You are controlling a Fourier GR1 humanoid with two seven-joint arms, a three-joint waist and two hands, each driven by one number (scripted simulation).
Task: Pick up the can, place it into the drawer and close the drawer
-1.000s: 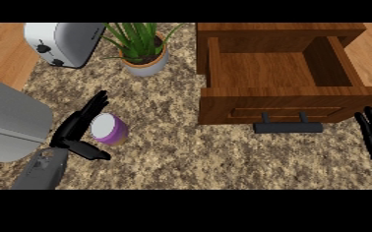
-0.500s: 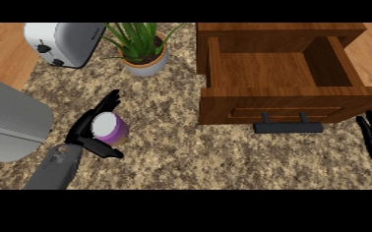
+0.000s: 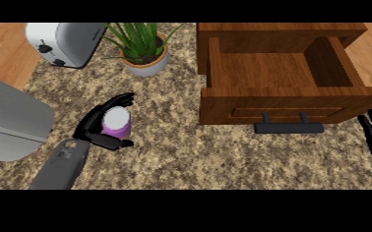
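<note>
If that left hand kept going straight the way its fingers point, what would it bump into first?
Probably the potted plant: the left hand, curled around the purple can, points up and slightly right toward it. Height is unclear.

A single head view looks steeply down onto the speckled counter [image 3: 218, 152] from above the robot's own position, facing away from its body. The near edge lies at the bottom, where the left forearm [image 3: 62, 164] enters; the far edge lies at the top, with the toaster [image 3: 64, 43] at upper left, the potted plant [image 3: 143, 49] beside it and the open wooden drawer [image 3: 280, 73] at upper right. The camera sits close enough that these crowd the frame, and no second view overlaps it
</note>
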